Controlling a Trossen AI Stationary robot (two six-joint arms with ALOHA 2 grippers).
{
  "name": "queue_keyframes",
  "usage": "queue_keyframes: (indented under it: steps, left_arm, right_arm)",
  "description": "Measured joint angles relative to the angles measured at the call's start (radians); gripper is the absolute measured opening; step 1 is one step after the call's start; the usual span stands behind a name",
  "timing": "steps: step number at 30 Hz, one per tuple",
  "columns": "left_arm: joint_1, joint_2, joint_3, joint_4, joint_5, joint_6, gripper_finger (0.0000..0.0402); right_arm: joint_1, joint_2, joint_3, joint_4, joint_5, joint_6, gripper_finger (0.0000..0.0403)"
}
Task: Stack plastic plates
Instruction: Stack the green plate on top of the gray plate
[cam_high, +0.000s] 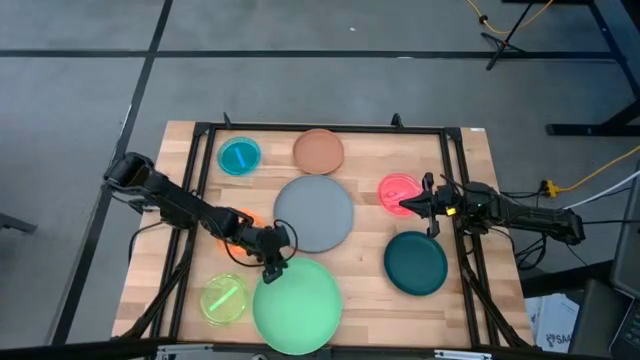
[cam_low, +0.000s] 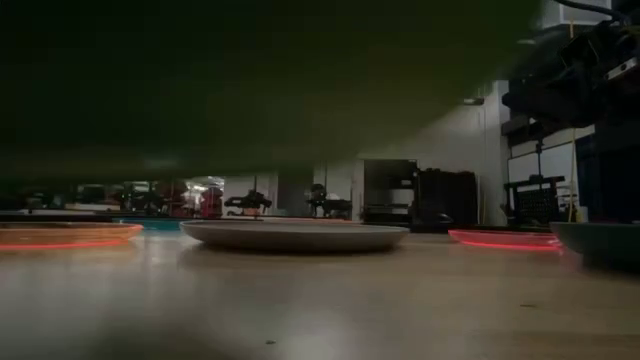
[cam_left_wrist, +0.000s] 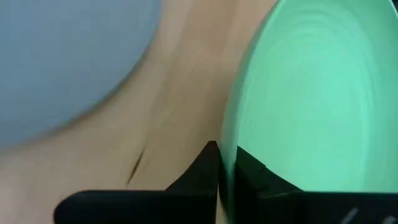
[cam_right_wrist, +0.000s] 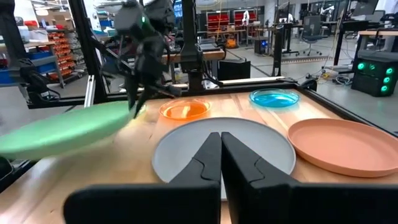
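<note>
My left gripper (cam_high: 272, 266) is shut on the large light green plate (cam_high: 298, 305) at the table's near edge. In the right wrist view the green plate (cam_right_wrist: 62, 132) hangs tilted above the table. Its dark underside (cam_low: 250, 80) fills the top of the low view. The large grey plate (cam_high: 313, 212) lies flat at the table's middle. Around it lie the cyan plate (cam_high: 239, 156), the terracotta plate (cam_high: 318, 150), the pink plate (cam_high: 400, 190), the dark teal plate (cam_high: 415, 262) and the yellow-green plate (cam_high: 224, 298). The orange plate (cam_high: 240, 218) lies partly under the left arm. My right gripper (cam_high: 404, 206) is shut beside the pink plate and holds nothing. My left gripper (cam_left_wrist: 224, 158) pinches the green plate's rim (cam_left_wrist: 229, 149) on the side facing the grey plate. One finger (cam_left_wrist: 199, 177) is under the rim's outer side and the other (cam_left_wrist: 261, 180) lies on the plate's inner face. The plate is lifted off the table and tilted.
A black frame (cam_high: 320, 128) runs around the wooden table (cam_high: 370, 300). Bare wood shows between the grey plate and the dark teal plate. Beyond the far edge the right wrist view shows a workshop with racks and benches (cam_right_wrist: 261, 25).
</note>
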Motion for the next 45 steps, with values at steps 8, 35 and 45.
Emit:
queue_keyframes:
  steps: [8,35,45]
  left_arm:
    - [0.119,-0.022,0.163,-0.13,-0.048,0.202,0.0009]
    - [0.604,-0.021,0.179,-0.166,-0.022,0.612,0.001]
    - [0.626,0.004,0.109,-0.105,-0.023,0.64,0.001]
  right_arm:
    - [0.0,0.0,0.0,-0.001,0.034,0.0,0.0001]
    - [0.0,0.0,0.0,0.002,0.099,0.012,0.0001]
    - [0.0,0.0,0.0,0.001,0.132,0.016,0.0001]
